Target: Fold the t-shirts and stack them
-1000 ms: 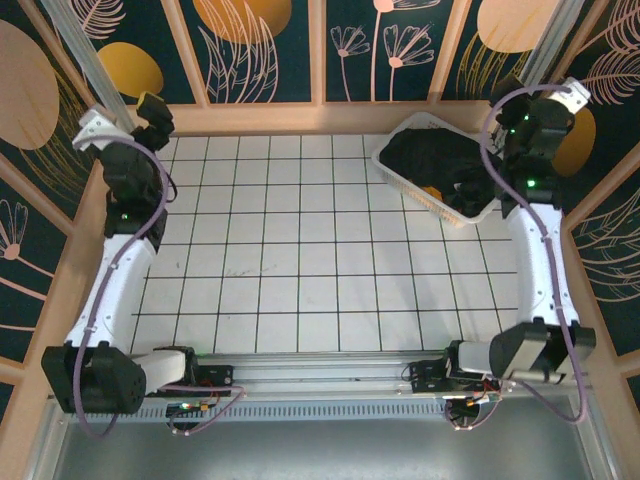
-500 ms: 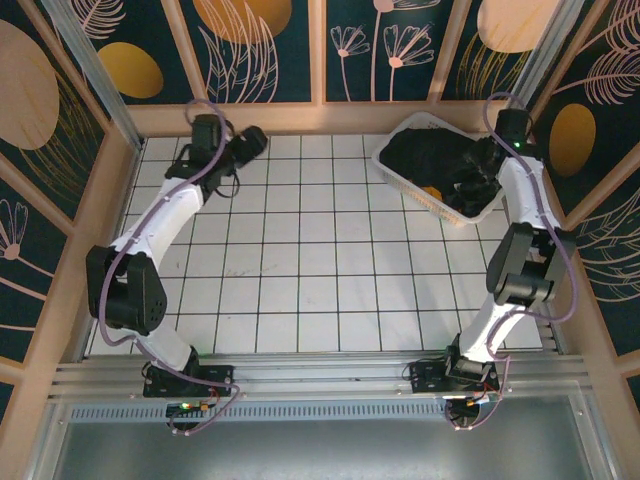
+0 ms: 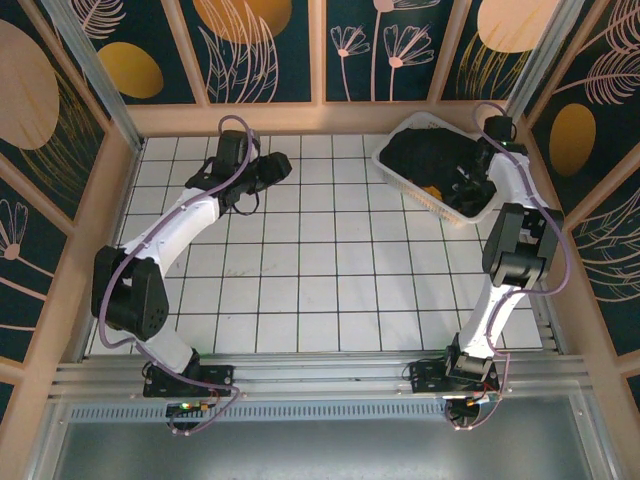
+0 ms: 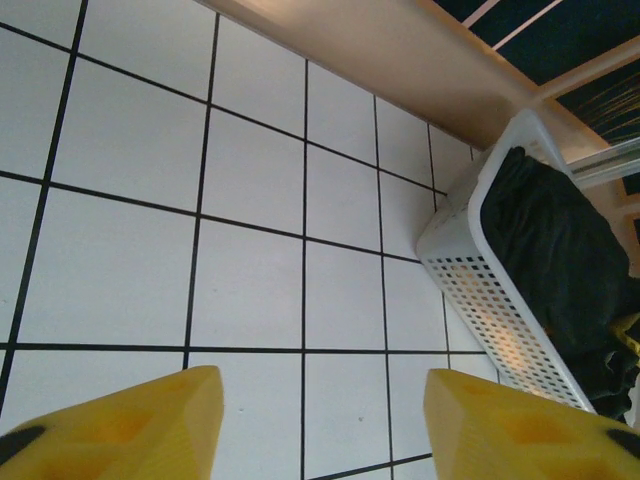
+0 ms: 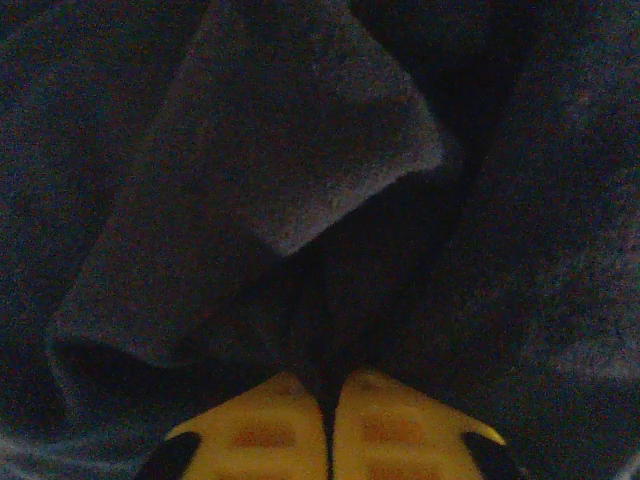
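A black t-shirt (image 3: 425, 155) lies crumpled in the white lattice basket (image 3: 380, 158) at the back right of the tiled table. A bit of an orange-yellow t-shirt (image 3: 431, 191) peeks out under it near the basket's front wall. My right gripper (image 3: 463, 186) reaches down into the basket. In the right wrist view its yellow fingers (image 5: 270, 420) are pressed together, shut on a fold of the black t-shirt (image 5: 250, 170). My left gripper (image 3: 283, 165) hovers over bare tiles at the back centre, open with nothing between its fingers (image 4: 130, 425). It points toward the basket (image 4: 490, 310).
A wooden rim (image 3: 300, 118) and patterned walls close in the table at the back and sides. White tiles (image 3: 300, 270) spread across the middle and front. The basket stands slanted against the back right corner.
My right gripper has dropped further into the basket and shut on the black cloth. The left arm has swung rightward along the back toward the basket, its jaws narrowing somewhat.
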Motion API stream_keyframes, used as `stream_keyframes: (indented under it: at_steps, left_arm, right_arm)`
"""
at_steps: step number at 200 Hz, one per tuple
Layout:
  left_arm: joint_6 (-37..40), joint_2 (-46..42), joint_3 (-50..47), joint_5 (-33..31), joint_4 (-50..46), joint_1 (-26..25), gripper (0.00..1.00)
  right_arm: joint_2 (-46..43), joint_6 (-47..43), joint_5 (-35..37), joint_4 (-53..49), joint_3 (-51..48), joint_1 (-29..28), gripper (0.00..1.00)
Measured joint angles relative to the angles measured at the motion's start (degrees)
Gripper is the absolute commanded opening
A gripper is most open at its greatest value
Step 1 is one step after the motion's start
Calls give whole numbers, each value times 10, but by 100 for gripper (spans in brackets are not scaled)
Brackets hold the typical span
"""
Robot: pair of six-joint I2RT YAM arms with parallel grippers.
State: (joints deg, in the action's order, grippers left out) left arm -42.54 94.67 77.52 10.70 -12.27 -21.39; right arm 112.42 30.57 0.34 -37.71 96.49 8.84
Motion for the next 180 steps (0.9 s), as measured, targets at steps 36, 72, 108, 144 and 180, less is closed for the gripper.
stream_keyframes:
  at_steps: [36,72,108,144,180]
  left_arm:
    - [1,-9,0,-1,0,0,47]
    - [1,-10,2,-9,-5,0,47]
    - [1,-14,10,-40,-25,0,47]
    - [0,-43,19,-115,-61,0,51]
    - [-7,-98,49,-257,-128,0,62]
  right_arm:
    - [-60,-2,24,24,3,-19,0]
    - [-134,-20,29,92,67,-50,0]
    - [-183,-50,31,168,167,-121,0]
    - [-183,-93,46,210,270,-263,0]
    - [-149,-112,67,235,292,-437,2]
